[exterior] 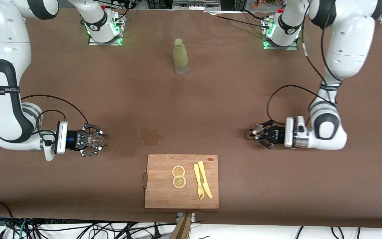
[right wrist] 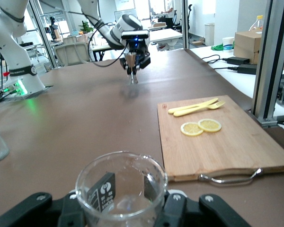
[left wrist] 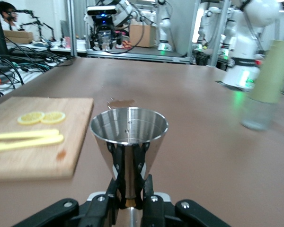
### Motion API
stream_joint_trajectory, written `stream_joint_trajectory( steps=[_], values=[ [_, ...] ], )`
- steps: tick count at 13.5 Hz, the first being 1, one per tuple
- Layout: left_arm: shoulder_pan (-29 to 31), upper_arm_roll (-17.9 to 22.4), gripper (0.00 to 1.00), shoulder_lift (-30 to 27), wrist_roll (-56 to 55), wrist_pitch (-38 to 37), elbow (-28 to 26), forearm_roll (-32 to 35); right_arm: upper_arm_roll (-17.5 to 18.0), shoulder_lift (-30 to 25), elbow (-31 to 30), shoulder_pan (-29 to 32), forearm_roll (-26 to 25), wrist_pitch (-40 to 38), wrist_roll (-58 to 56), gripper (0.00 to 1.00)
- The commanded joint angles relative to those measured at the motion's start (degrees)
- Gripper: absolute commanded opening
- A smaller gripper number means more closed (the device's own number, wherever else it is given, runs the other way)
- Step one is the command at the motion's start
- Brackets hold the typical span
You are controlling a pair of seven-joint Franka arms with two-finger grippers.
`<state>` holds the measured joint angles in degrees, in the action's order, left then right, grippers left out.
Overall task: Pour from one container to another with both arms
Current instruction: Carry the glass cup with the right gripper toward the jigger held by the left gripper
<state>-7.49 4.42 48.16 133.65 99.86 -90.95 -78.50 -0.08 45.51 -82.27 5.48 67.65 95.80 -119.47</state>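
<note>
A steel jigger (left wrist: 128, 137) stands upright, clamped at its waist in the left gripper (exterior: 256, 132), whose arm reaches low and level over the table (exterior: 211, 99). The right gripper (exterior: 95, 140), equally low and level, clasps a small clear glass (right wrist: 121, 189). A cutting board (exterior: 164, 192) lies between them.

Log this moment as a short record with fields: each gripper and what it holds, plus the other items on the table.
left gripper: shut on steel jigger, held upright, toward the left arm's end of the table
right gripper: shut on clear glass, toward the right arm's end
green bottle: upright, midway between the arm bases
cutting board: nearest the front camera, carries two lemon slices, plastic fork and knife
stain: on the cloth beside the board
</note>
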Motion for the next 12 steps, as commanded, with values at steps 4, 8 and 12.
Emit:
stream_joint_trajectory(
  steps=[4,8,12],
  values=[
    [-18.32,1.82,0.0,-0.43,-9.09,17.35,-0.37,-15.0,0.78,-1.04,6.41,-2.49,-5.23,0.09,11.7,0.37],
    [-28.35,2.79,0.0,0.0,-17.08,31.77,2.25,-18.35,3.24,-1.04,8.62,-3.2,-9.98,2.36,17.85,0.37],
    [-34.77,4.01,0.0,3.33,-27.98,40.49,10.59,-18.53,6.49,-1.04,8.88,-3.46,-14.29,5.97,22.17,0.38]
  ],
)
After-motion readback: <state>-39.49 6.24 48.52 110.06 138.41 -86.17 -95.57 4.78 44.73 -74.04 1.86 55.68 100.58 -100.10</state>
